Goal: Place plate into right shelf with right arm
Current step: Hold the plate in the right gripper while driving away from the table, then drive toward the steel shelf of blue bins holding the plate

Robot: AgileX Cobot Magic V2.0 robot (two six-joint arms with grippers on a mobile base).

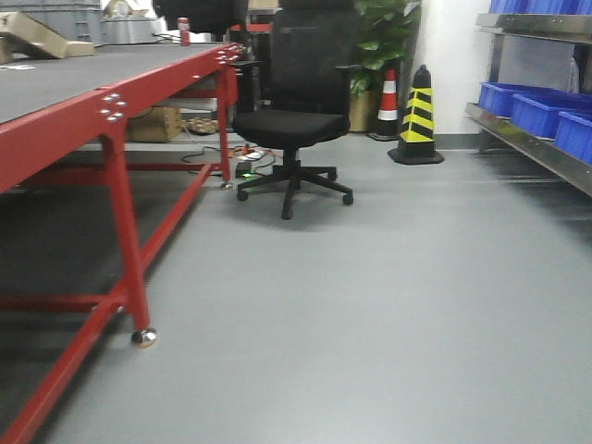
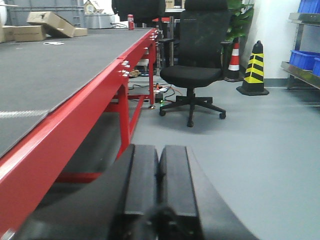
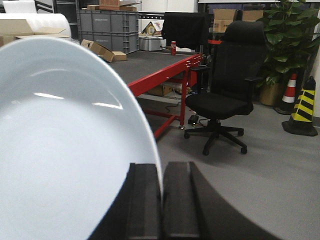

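The white plate (image 3: 65,150) fills the left half of the right wrist view, held on edge. My right gripper (image 3: 161,175) is shut on its rim, one black finger on each side. In the left wrist view my left gripper (image 2: 159,160) is shut with nothing between its pads, hanging above the grey floor beside the red table. The right shelf (image 1: 546,148) shows at the right edge of the front view as a steel rack with lipped tiers, and again as the right shelf (image 2: 302,70) at the far right of the left wrist view. Neither gripper appears in the front view.
A red-framed table (image 1: 111,102) with a dark top runs along the left. A black office chair (image 1: 301,111) stands ahead in the middle. A yellow-black cone (image 1: 418,116) and an orange cone (image 1: 388,97) stand near the back wall. Blue bins (image 1: 541,111) sit on the shelf.
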